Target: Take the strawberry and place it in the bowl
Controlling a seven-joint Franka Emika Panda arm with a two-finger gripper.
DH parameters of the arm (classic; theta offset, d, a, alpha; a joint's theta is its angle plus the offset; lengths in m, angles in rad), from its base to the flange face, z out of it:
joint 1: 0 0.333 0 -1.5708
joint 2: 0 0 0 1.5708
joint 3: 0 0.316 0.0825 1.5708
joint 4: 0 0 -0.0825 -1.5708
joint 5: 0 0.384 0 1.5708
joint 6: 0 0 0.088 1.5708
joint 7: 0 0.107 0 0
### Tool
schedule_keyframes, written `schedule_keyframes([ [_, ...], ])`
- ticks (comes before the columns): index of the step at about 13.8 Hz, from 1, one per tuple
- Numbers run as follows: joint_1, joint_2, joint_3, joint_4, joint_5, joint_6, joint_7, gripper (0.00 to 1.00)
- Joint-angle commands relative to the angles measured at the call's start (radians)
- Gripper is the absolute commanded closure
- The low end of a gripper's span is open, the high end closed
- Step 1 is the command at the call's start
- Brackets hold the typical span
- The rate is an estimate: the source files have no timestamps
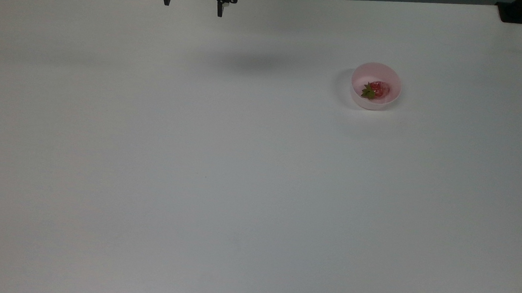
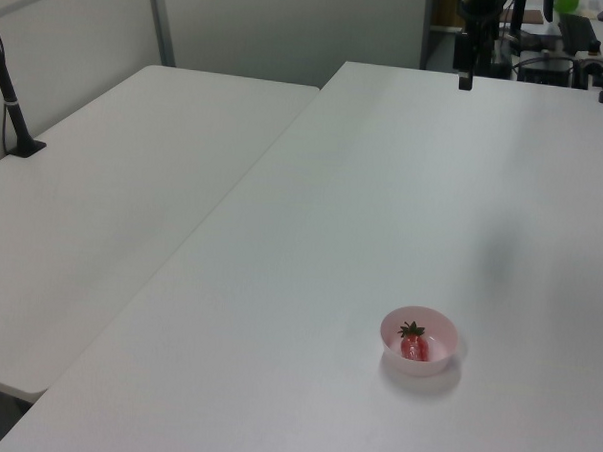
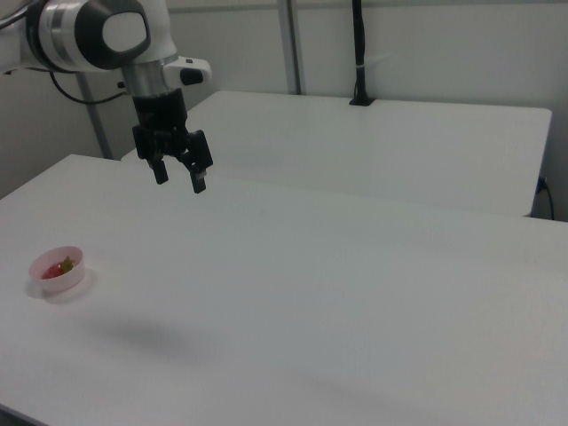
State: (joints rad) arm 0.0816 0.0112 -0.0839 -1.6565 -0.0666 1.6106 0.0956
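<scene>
On the white worktop (image 1: 196,169), a small glossy red strawberry (image 1: 376,89) lies inside a pale pink plastic bowl (image 1: 391,77). The black claw (image 1: 191,5) hangs well apart, wide open and empty; it is best kept clear of the bowl.

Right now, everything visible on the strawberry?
The strawberry is small, glossy red, with a green leafy cap pointing toward the top view's left. It lies on its side inside the pale pink bowl, resting on the bowl's floor. Nothing else touches it; the open end effector hangs far off, empty.
</scene>
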Motion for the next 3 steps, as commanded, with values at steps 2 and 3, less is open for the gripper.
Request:
schedule_keyframes([
  [2, -0.005, -0.013, 0.001, -0.011, -0.005, 0.012, -0.042, 0.00],
  [3, -0.005, -0.013, 0.001, -0.011, -0.005, 0.012, -0.042, 0.00],
])
